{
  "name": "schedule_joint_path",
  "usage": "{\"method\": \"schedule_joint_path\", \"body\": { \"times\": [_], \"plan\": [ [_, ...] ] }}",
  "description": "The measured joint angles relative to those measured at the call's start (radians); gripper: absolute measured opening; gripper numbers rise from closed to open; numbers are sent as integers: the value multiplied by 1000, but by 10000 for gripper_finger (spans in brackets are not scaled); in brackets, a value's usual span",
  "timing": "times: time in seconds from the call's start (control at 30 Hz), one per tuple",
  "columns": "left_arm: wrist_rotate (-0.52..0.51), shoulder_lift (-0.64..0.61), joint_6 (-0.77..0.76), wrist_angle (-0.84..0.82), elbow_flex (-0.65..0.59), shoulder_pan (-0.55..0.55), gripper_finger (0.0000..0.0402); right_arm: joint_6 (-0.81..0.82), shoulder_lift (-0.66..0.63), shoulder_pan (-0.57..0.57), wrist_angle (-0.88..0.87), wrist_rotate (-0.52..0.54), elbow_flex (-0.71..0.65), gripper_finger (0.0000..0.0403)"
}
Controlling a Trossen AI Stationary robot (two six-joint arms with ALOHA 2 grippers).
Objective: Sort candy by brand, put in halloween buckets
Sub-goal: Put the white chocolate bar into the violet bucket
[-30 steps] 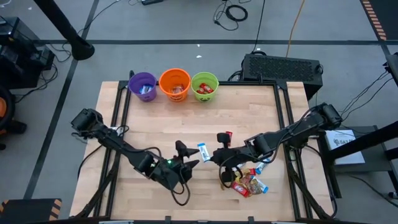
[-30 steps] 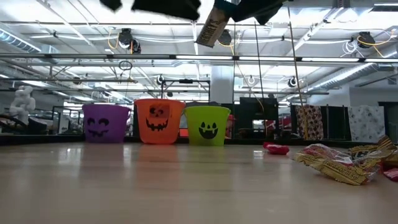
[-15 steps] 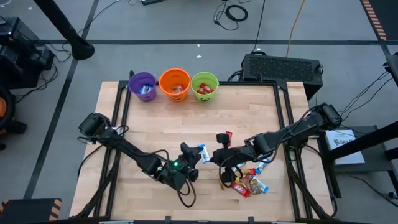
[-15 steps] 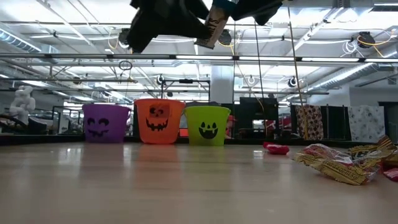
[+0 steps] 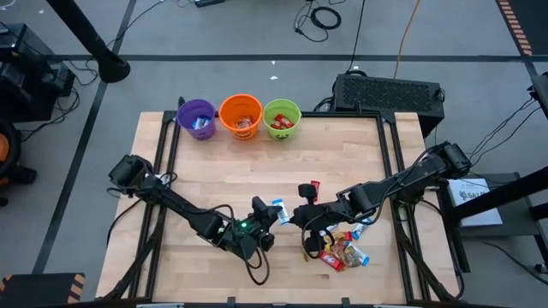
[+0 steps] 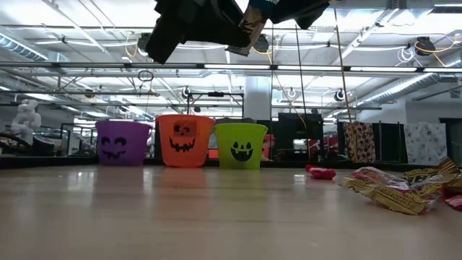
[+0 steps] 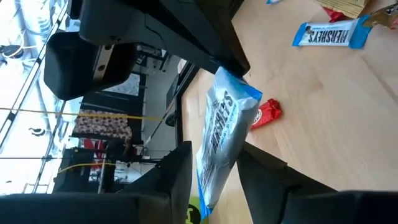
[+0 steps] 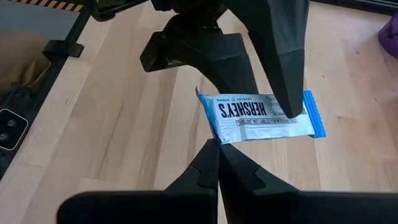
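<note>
Candy, blue-white shiny Hershey's bar (image 8: 261,116), pinched by my right gripper (image 8: 214,144); left gripper (image 7: 211,177) brackets it; contact unclear. Low cam best shows buckets' faces.

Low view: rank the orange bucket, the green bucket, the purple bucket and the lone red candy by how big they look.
1. Orange bucket, largest.
2. Purple bucket and green bucket: look about alike, so no ranking between them.
3. Red candy, smallest, though it lies nearer the camera than the buckets.
</note>
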Motion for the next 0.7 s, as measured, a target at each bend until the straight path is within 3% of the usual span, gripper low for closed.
{"method": "schedule_joint_path", "body": {
  "times": [0.33, 0.7],
  "plan": [
    [0, 0, 0, 0, 0, 1, 70, 0, 0, 0, 0, 0, 0, 0],
    [9, 0, 0, -1, 0, 1, 63, 24, 0, 0, -5, 2, 0, 1]
  ]
}}
